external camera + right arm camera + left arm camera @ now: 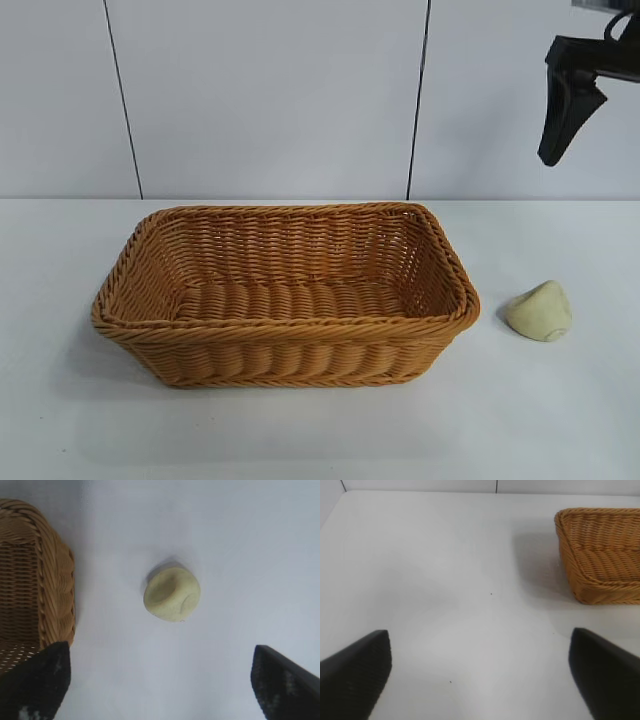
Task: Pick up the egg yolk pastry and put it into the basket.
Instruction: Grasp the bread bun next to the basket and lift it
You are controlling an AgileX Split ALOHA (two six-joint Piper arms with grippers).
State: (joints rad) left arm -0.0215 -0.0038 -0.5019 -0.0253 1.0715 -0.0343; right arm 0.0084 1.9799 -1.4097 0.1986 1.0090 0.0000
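The egg yolk pastry (540,311), a small pale cream-yellow lump, lies on the white table just right of the basket (300,323), apart from it. The orange-brown wicker basket is empty. My right gripper (568,110) hangs high above the table's back right, well above the pastry. In the right wrist view it (159,651) stands open with nothing between its fingers, the pastry (172,594) ahead of it and the basket's rim (56,580) to one side. My left gripper (479,632) is open over bare table, with a basket corner (561,521) farther off. It is outside the exterior view.
The white table (560,420) runs all around the basket. A pale panelled wall (270,90) closes the back.
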